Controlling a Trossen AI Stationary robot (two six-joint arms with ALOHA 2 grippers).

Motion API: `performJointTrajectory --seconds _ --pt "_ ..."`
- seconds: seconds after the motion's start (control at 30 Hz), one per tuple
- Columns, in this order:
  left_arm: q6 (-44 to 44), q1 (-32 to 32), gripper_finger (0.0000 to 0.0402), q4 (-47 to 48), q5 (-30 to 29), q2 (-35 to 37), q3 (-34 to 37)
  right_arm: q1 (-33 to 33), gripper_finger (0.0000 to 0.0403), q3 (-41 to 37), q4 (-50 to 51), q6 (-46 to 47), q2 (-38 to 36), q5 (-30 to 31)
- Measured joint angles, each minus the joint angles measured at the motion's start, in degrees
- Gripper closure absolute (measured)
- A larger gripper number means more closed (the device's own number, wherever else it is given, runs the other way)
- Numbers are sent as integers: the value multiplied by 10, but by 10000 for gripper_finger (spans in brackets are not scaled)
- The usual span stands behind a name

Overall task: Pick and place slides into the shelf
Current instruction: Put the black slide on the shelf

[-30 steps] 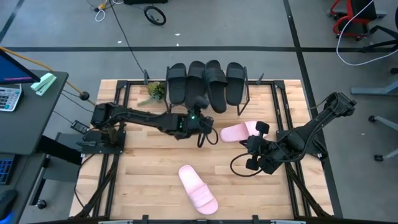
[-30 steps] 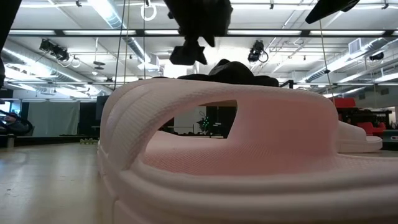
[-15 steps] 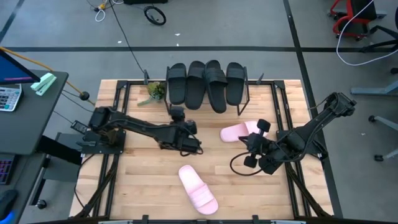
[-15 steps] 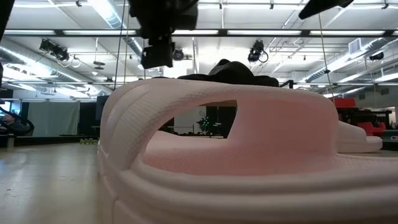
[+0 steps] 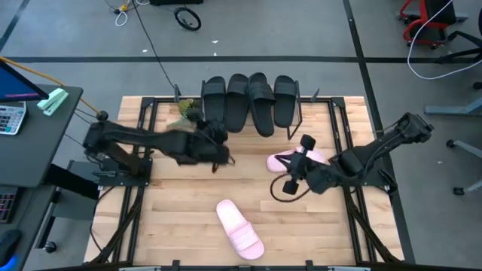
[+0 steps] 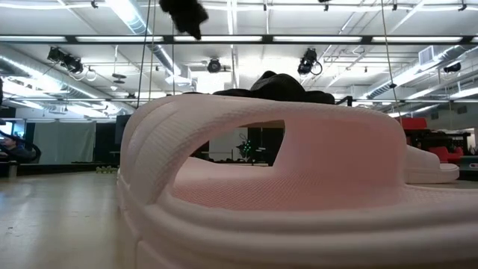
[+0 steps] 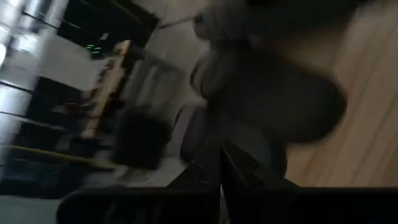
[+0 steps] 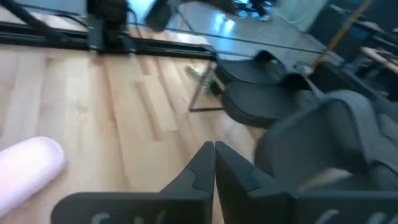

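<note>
**A:** Which slide do you take first?

**B:** Take the pink slide (image 5: 279,160) at about 3 o'clock from the middle of the wooden table (image 5: 173,203). Your right gripper (image 5: 295,167) is just beside it, maybe over its heel end. In the right wrist view the two fingers (image 8: 198,168) lie pressed together with nothing between them, so you must spread them before you go down.

**A:** Where do I grasp it?

**B:** I think the wide strap is the best place. Put one finger under the strap and one on top of it, then squeeze. The rubber is soft and will bend, so lift slowly and watch that the toe does not drag on the planks.

**A:** And the shelf?

**B:** The shelf (image 5: 301,113) stands at 12 o'clock, and the four black slides (image 5: 248,102) fill its top side by side. I cannot see from above what room is under them. Judge this before you carry the pink one there, and come in low and level so that you do not push the black ones.

**A:** What about the left arm?

**B:** The left gripper (image 5: 218,150) hangs at the front of the shelf's left end, close to the toe of the leftmost black slide. It looks clenched and empty in its wrist view, though that view is blurred. Keep it there. The second pink slide (image 5: 239,227) lies at 6 o'clock near the table's edge; leave it for later.
</note>
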State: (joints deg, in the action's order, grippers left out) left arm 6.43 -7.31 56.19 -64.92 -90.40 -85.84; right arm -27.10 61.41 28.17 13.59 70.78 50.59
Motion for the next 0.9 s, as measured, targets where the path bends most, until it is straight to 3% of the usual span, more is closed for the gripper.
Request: performJointTrajectory --seconds 0.07,0.2,0.33,0.47,0.53,0.63,0.67,0.9 --pt "-44 22 397 -69 64 33 0 19 385 0 -22 -24 0 -15" --pt "-107 92 397 -202 266 80 -1 65 385 0 -26 -31 0 -13" --pt "-112 178 398 -243 409 82 -1 115 385 0 -22 -17 0 -22" --pt "-114 234 399 -260 461 47 0 172 385 0 -20 -18 0 -49" --pt "-114 247 399 -294 486 22 0 209 385 0 -22 -27 0 -122" --pt "-140 262 399 -345 526 -18 0 264 388 0 -23 -51 0 -279" --pt "-150 265 399 -359 527 -30 0 278 390 0 -23 -56 0 -303" --pt "-166 300 400 -397 528 -86 0 353 398 0 -23 -79 0 -284"
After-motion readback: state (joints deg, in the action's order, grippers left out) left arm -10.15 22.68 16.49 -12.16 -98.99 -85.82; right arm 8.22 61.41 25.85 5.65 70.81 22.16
